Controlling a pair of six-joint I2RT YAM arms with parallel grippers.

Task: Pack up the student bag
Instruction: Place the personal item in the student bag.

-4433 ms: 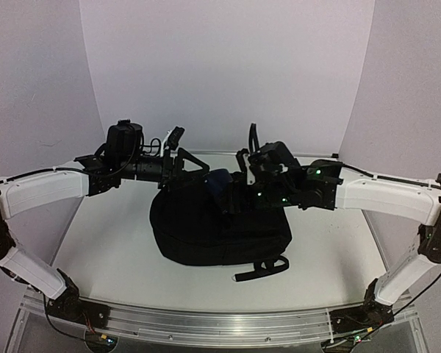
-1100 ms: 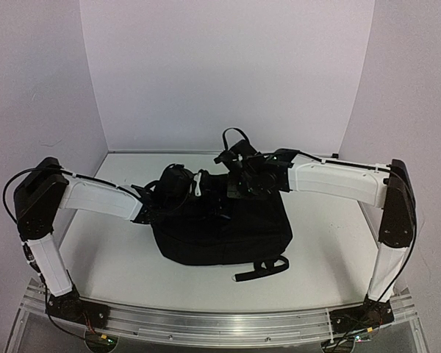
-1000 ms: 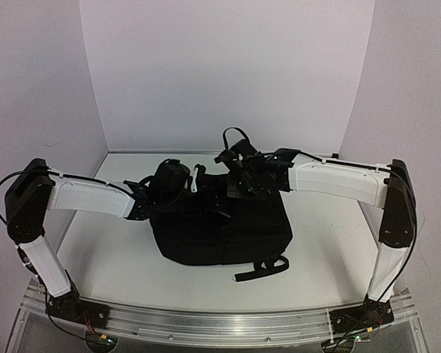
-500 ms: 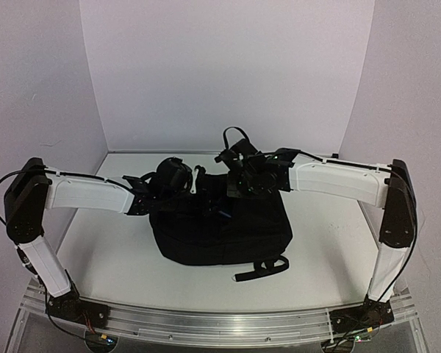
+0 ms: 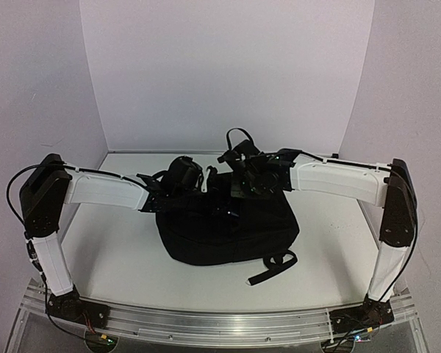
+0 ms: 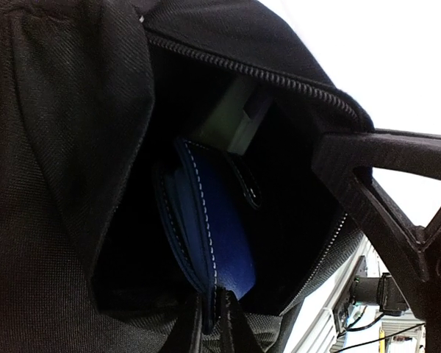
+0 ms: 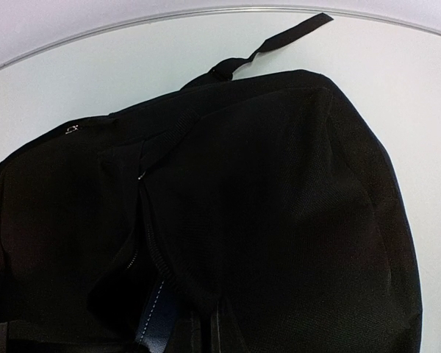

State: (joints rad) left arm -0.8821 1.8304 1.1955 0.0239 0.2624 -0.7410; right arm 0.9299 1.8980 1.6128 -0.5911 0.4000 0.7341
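The student bag (image 5: 228,228), a big soft black backpack, lies mid-table with its mouth toward the back. Both grippers meet at that mouth. My left gripper (image 5: 203,181) is at the opening. Its wrist view looks inside the bag (image 6: 59,184) at a dark-blue pouch (image 6: 213,220) with white stitching. The left gripper (image 6: 214,323) is shut on that pouch's near edge. A pale flat item (image 6: 231,121) sits deeper inside. My right gripper (image 5: 237,185) (image 7: 214,331) is shut on a fold of the bag's black fabric (image 7: 279,184), beside the pouch (image 7: 156,316).
The bag's loose strap (image 5: 268,268) trails toward the front edge, and my right gripper's cable loop (image 5: 237,136) stands up behind the grippers. A black strut (image 6: 382,169) of the other arm crosses the right of the left wrist view. White walls close the back and sides.
My left gripper has gone from open to shut at the bag's mouth. The bag has slid slightly right and its front strap has swung. The right gripper has also shut.
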